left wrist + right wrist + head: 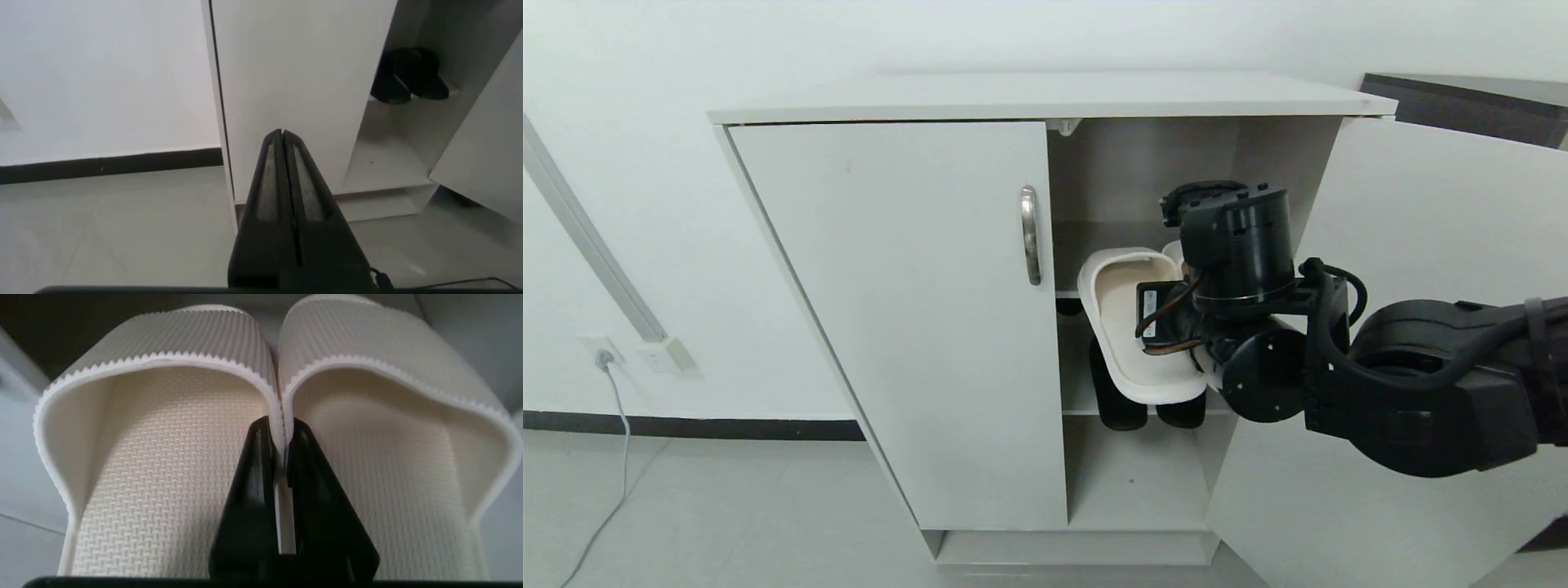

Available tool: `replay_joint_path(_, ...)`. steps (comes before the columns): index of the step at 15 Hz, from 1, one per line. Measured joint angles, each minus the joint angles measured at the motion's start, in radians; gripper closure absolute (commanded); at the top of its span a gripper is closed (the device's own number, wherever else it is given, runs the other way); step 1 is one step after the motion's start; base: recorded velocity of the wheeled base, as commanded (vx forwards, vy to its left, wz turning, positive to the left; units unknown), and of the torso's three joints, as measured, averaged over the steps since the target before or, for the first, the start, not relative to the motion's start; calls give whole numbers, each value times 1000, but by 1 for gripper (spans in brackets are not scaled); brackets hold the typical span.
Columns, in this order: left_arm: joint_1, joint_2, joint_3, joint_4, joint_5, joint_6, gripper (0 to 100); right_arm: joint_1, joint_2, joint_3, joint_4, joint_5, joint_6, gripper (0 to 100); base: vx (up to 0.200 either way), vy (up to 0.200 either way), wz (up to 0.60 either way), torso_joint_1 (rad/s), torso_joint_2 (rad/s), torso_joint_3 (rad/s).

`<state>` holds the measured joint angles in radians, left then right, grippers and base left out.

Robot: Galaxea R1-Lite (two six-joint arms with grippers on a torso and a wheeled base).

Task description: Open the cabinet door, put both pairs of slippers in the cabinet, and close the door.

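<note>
White wall, a dark skirting strip and a grey floor lie behind a low white cabinet. At far left a wall socket has a cable trailing to the floor.

The left hand hangs low over the floor in front of the cabinet, its fingers pressed together on nothing. It is well apart from the slippers. The left door is closed, and its metal handle stands upright at the inner edge.

The opening to the right has shelves. The black slippers stand on the middle shelf side by side.

In front of them, at about the height of the upper shelf edge, the right hand holds the cream slippers. It pinches their two inner side walls together. The pair lies straight ahead of this hand, long axis in line with it, toes pointing away into the cabinet and footbeds facing up and outward. Whether the toes have passed the shelf front I cannot tell.

The right door is swung wide open beside the arm.

The placing looks to fall to the right arm: a push forward along the slippers' own length onto a shelf.
</note>
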<state>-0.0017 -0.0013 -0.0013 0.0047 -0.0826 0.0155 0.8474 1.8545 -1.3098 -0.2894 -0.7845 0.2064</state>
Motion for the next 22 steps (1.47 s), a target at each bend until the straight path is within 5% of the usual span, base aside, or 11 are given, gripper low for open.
replay_joint_path(8, 0, 0, 1, -1, 0, -2, 100, -33, 53, -19, -35, 10, -11, 100, 75, 0, 0, 2, 0, 0)
replay_joint_path(22, 0, 0, 0, -1, 1, -3, 100, -156, 257, -334, 10, 43, -44, 100, 0, 0, 0, 0, 0, 0)
